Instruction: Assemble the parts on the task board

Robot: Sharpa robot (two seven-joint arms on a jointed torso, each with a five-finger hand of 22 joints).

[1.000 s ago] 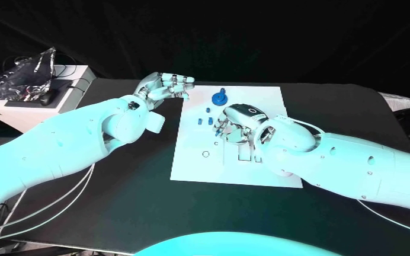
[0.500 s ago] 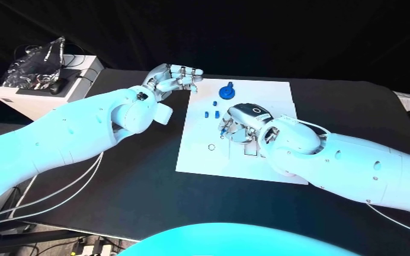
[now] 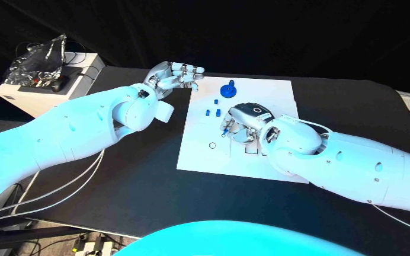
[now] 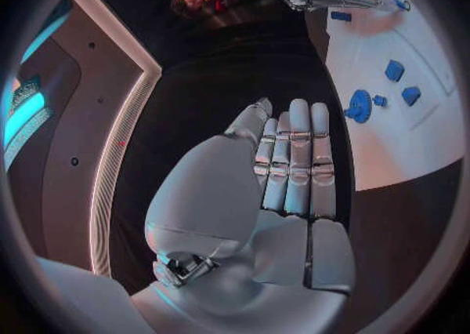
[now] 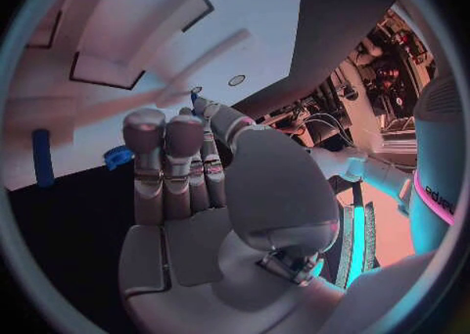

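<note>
The white task board (image 3: 198, 155) lies in the middle of the black table. A round blue part (image 3: 227, 90) stands near its far edge, also visible in the left wrist view (image 4: 360, 105). Three small blue parts (image 3: 214, 111) lie just in front of it on the board (image 4: 392, 154). My right hand (image 3: 243, 121) hovers low over the board's middle and pinches a small blue part (image 3: 224, 130) at its fingertips (image 5: 194, 99). My left hand (image 3: 178, 77) is off the board's far left corner, fingers nearly straight and together (image 4: 292, 169), holding nothing.
A white box (image 3: 51, 87) with a clear bag on top sits at the table's far left. Cables (image 3: 47, 194) hang by the left arm. Dark outlined recesses (image 3: 249, 149) and a small ring mark (image 3: 212, 146) show on the board near my right hand.
The whole head picture has shifted, so the camera moved. Relative to the board both hands keep about the same places, and the right hand still pinches the small blue part.
</note>
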